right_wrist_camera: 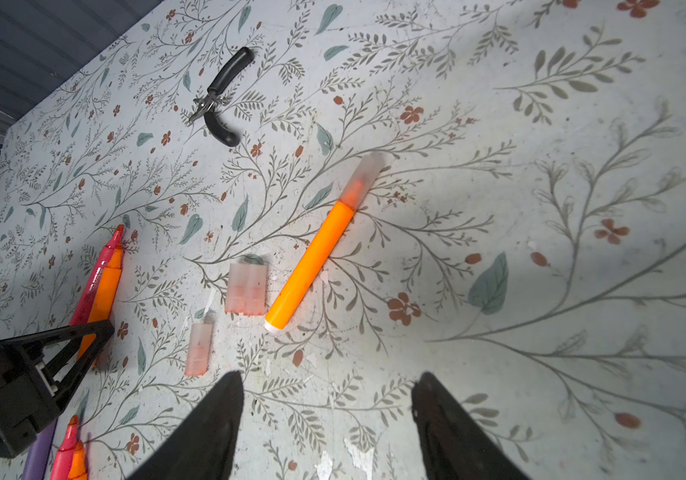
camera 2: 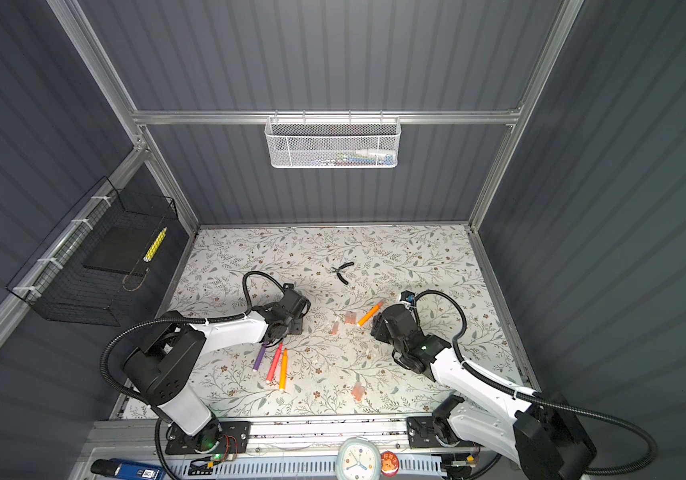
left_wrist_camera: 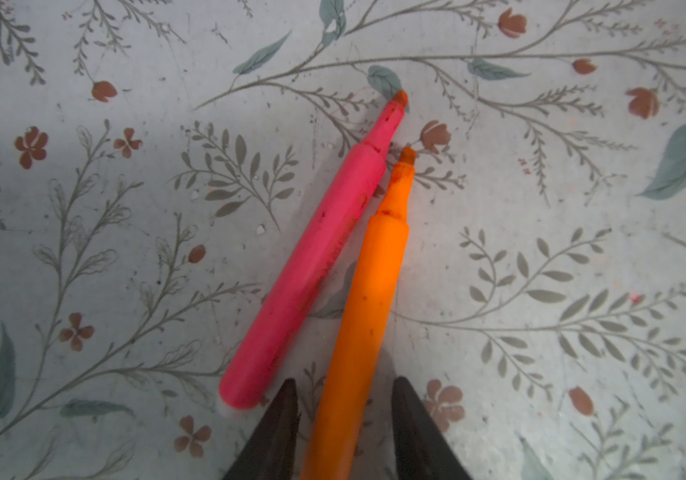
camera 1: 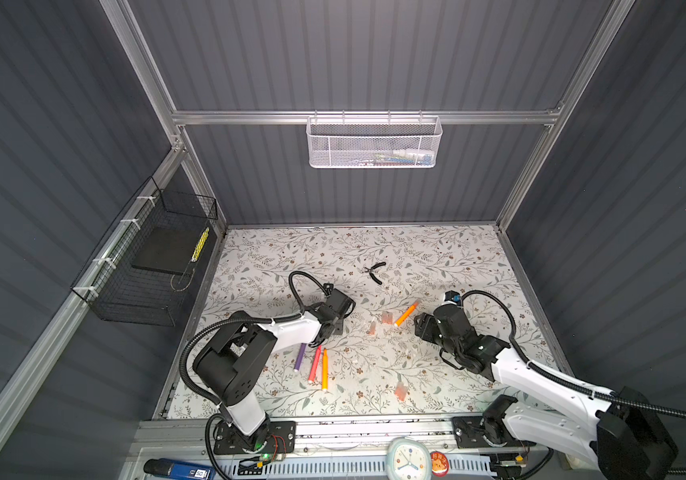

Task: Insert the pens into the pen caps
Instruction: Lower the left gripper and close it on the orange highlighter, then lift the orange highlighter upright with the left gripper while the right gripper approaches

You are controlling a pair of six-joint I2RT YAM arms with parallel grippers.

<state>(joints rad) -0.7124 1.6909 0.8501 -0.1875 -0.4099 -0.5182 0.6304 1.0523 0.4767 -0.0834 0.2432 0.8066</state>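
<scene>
My left gripper (left_wrist_camera: pixel 343 384) is open. Its jaws straddle the back end of an uncapped orange pen (left_wrist_camera: pixel 370 299) with a slim gap on each side. A pink pen (left_wrist_camera: pixel 312 266) lies against that one. Purple (camera 1: pixel 300 357), pink (camera 1: pixel 314 365) and orange (camera 1: pixel 324 370) pens lie uncapped near the left arm. A capped orange pen (right_wrist_camera: pixel 312 266) rests mid-table. Beside it are two pen caps (right_wrist_camera: pixel 246 289) together and a single cap (right_wrist_camera: pixel 199 349). Two more caps lie nearer the front. My right gripper (right_wrist_camera: pixel 329 378) hovers open and empty just short of them.
Black-handled pliers (camera 1: pixel 374 272) lie toward the back of the floral mat. A white mesh basket (camera 1: pixel 374 143) hangs on the back wall and a black wire basket (camera 1: pixel 150 257) on the left wall. A small clock (camera 1: pixel 408 459) stands at the front rail.
</scene>
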